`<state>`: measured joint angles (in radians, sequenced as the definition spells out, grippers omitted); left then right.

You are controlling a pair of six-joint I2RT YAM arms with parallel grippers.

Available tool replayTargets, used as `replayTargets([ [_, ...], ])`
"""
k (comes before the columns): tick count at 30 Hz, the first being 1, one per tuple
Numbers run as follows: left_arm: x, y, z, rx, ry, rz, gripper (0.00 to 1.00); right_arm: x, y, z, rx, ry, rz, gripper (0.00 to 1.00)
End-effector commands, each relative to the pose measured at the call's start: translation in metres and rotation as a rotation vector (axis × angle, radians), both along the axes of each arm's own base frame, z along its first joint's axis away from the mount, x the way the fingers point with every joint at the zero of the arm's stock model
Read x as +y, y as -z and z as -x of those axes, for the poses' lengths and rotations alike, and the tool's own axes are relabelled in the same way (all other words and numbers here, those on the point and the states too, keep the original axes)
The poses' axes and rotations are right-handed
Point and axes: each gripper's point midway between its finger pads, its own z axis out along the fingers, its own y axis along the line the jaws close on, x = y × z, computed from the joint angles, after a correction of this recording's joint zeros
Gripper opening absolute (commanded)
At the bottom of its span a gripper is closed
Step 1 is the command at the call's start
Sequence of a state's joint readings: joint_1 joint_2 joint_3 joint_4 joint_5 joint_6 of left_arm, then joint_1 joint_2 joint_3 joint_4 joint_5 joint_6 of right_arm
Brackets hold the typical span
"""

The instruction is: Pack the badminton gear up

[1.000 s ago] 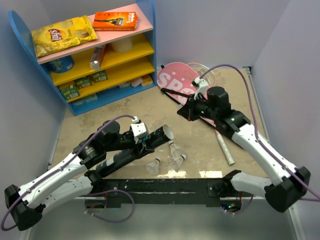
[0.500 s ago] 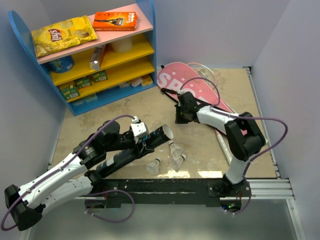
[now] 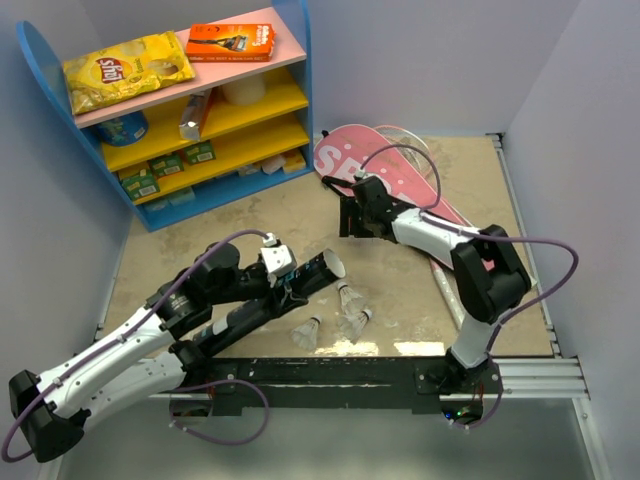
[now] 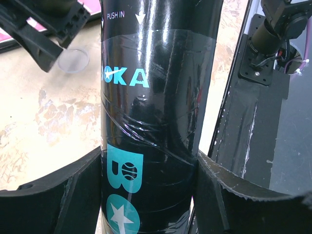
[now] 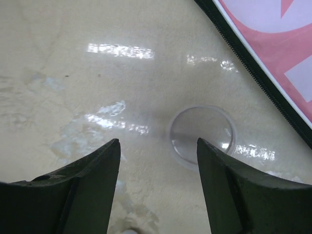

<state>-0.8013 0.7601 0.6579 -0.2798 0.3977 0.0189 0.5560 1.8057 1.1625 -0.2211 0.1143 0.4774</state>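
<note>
Glossy black tube (image 4: pixel 151 122), clear plastic lid (image 5: pixel 201 134)

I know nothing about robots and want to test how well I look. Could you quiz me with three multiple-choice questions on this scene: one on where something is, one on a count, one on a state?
1. Where do the shuttlecocks lie?
A. On the table, near the open end of the black tube
B. Inside the black tube
C. Stacked on top of the black tube

2. How many shuttlecocks are there?
A. One
B. Three
C. Six

3. What are the left arm's jaws doing?
A. Standing open and empty
B. Gripping a shuttlecock
C. Gripping the black tube

Answers:
1 A: they rest on the tabletop just below the tube's mouth in the overhead view.
2 B: three white feathered ones sit there.
3 C: the left wrist view shows the jaws pressed against both sides of the tube.
</note>
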Motion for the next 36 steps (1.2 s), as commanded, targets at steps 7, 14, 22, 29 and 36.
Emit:
replayTargets([
  [7, 0.003, -0.019, -0.008, -0.055, -0.054, 0.04, 0.0, -0.014, -0.086, 0.06, -0.096, 0.0, -0.102, 0.69],
  [14, 0.006, -0.023, -0.014, -0.073, -0.093, 0.043, 0.0, -0.015, -0.075, 0.126, -0.002, -0.074, -0.145, 0.68],
  [22, 0.007, -0.021, -0.014, -0.073, -0.099, 0.037, 0.0, -0.007, -0.089, 0.172, 0.045, -0.016, -0.354, 0.68],
  [29, 0.006, -0.021, -0.013, -0.068, -0.093, 0.037, 0.0, 0.002, -0.069, 0.204, 0.161, 0.027, -0.496, 0.68],
  [36, 0.006, -0.021, -0.013, -0.067, -0.09, 0.038, 0.0, 0.016, -0.056, 0.208, 0.218, 0.086, -0.589, 0.68],
])
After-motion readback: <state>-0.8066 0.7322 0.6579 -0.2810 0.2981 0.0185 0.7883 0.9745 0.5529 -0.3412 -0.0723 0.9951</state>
